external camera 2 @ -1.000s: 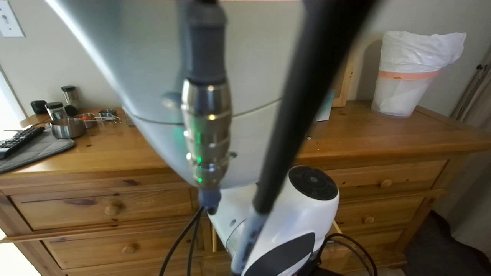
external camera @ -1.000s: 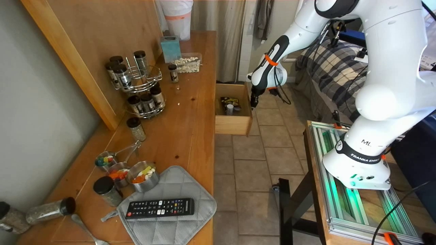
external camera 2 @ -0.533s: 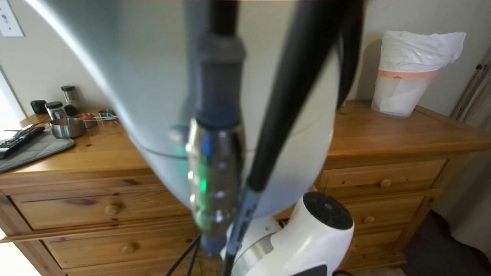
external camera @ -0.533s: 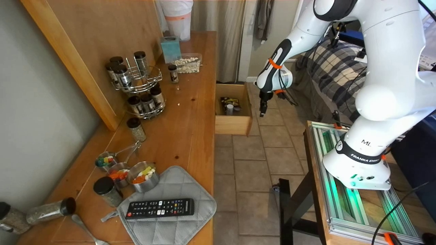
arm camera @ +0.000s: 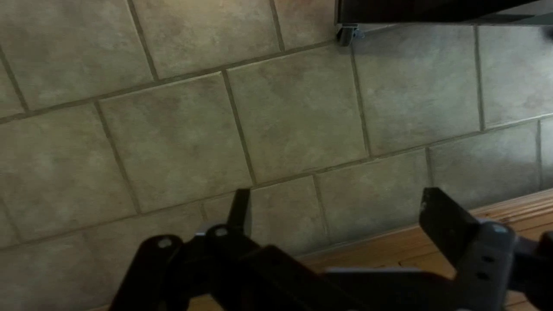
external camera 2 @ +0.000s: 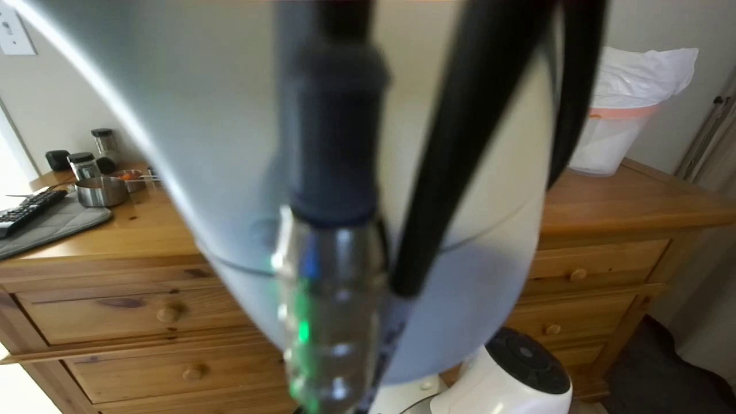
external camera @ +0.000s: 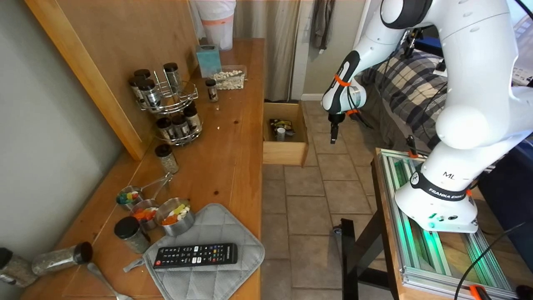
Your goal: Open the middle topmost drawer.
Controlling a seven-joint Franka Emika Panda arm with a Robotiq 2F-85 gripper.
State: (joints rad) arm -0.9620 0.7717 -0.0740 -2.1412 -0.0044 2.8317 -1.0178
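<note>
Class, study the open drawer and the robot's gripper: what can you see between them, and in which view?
In an exterior view, the gripper stands apart from the open drawer, with only tiled floor showing in the gap.

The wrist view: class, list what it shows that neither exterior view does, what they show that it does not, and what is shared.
Only the wrist view: the gap in the gripper, its two fingers standing apart.

Only the exterior views: the inside of the open drawer, with a dark packet and a white cylinder, in an exterior view; the remote on a gray pad in both.

Shared: brown wood in all three; tiled floor, black stand base and gripper in an exterior view too.
</note>
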